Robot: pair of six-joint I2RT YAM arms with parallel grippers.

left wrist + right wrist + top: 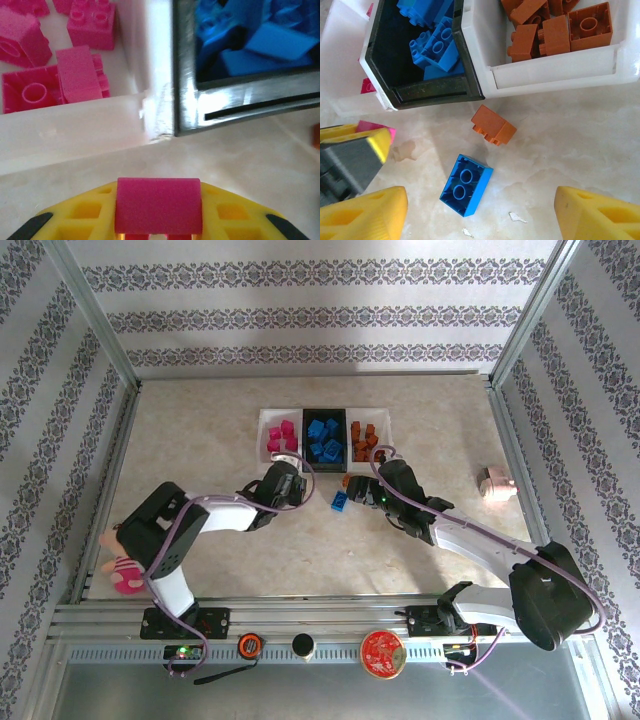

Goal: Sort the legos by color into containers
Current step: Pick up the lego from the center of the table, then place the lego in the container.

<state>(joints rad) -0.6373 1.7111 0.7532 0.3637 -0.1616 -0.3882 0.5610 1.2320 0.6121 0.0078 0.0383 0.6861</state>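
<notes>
Yellow-fingered left gripper: clamped on small magenta plastic brick, just short of white translucent tray w/ other pinks, prob. for drop-in; right gripper: spread wide, empty, above loose blue brick & orange-brown brick nr black tray, poised to pick.

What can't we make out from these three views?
- Left wrist: pink brick in the left gripper; its lower part is cut off by the bottom edge.
- Left wrist: blue bricks in the black tray; blurred, no count.
- Top external: near end of the left white tray; hidden by the left gripper.
- Right wrist: right white tray; cut off by the top edge.
</notes>
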